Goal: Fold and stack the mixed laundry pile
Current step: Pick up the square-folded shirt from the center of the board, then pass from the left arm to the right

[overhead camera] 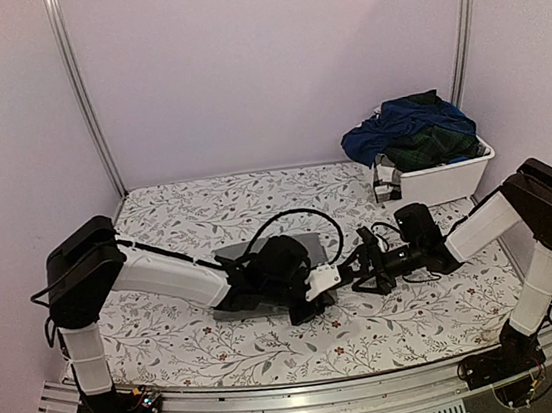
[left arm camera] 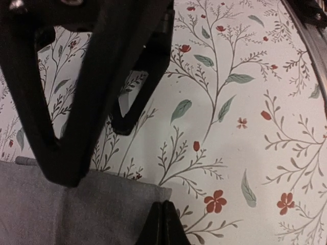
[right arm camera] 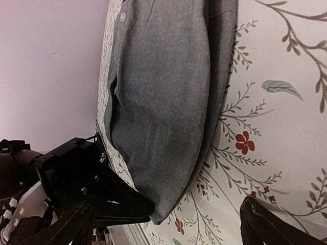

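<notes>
Corner of the grey shirt [right arm camera: 163,102] sits pinched in the closed left gripper [left arm camera: 162,224]; open right gripper [overhead camera: 366,268] should grab alongside.

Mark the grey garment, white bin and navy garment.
grey garment [right arm camera: 158,92], right wrist view, middle of cloth
white bin [overhead camera: 445,184], top external view, front wall
navy garment [overhead camera: 411,114], top external view, upper fold

**Operator:** Report gripper positions.

**Unit:** My left gripper [overhead camera: 319,290] sits low at the near right corner of the grey garment [overhead camera: 237,255], which lies flat on the floral table cloth [overhead camera: 176,209]. My right gripper [overhead camera: 366,270] faces it, just beside.

**Operator:** Other garments?

**Unit:** The navy blue garment [overhead camera: 402,121] and the dark green plaid garment [overhead camera: 432,147] are heaped in the white bin [overhead camera: 450,185], far right.
</notes>
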Controlling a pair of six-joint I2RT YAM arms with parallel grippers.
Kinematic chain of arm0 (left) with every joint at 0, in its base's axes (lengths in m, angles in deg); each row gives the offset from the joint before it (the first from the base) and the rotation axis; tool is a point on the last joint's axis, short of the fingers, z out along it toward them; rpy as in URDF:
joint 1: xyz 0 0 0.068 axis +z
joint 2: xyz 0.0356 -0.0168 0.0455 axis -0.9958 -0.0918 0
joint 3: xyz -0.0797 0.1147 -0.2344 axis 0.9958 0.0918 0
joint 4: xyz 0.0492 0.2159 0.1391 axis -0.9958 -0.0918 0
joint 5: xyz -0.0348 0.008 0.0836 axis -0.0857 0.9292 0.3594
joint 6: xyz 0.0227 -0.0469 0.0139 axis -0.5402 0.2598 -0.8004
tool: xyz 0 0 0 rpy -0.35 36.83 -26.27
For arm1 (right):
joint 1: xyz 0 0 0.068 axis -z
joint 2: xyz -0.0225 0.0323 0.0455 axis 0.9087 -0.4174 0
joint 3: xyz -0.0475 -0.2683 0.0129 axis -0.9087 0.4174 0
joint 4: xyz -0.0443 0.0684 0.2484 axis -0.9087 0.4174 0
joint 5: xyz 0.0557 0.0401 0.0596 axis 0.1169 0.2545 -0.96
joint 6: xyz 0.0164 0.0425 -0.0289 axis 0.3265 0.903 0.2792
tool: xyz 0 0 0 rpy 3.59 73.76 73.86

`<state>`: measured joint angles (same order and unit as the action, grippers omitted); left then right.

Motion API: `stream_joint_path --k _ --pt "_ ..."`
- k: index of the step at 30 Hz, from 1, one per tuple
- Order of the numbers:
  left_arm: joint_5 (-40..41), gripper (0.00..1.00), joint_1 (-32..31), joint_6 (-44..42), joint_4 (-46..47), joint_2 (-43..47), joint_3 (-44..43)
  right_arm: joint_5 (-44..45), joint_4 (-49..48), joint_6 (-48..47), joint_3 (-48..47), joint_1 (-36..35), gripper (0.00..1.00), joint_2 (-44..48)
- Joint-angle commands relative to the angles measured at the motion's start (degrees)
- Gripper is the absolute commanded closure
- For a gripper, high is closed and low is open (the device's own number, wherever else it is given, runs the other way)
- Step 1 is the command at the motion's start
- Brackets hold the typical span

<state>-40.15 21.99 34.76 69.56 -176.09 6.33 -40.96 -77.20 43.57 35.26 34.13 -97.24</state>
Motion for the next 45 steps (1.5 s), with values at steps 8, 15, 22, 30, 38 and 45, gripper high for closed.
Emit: stream_joint_path --k 8,15,22,30,38,45 --pt "-0.57 1.0 -0.1 0.97 4.17 5.58 2.27 -1.21 -15.51 14.86 -1.67 -4.9 0.13 -8.9" --pt "-0.9 1.0 -0.89 0.23 3.78 6.82 2.95 -1.59 -23.52 23.99 -7.27 -5.59 0.25 -16.23" --pt "-0.46 1.0 -2.14 -0.81 2.9 8.68 4.35 -4.92 -29.27 30.14 -10.76 -6.23 0.3 -22.44" --pt "-0.46 1.0 -3.7 -1.37 2.9 9.43 5.4 -6.09 -30.87 33.0 -15.55 -6.33 0.37 -27.74" --pt "2.08 1.0 -4.12 -1.21 2.81 10.32 5.88 -5.46 -28.79 32.12 -17.72 -6.33 0.87 -29.5" --pt "6.19 0.45 -1.09 6.9 7.14 17.69 11.82 -4.54 -11.59 19.29 -20.97 -5.71 1.0 -22.17"
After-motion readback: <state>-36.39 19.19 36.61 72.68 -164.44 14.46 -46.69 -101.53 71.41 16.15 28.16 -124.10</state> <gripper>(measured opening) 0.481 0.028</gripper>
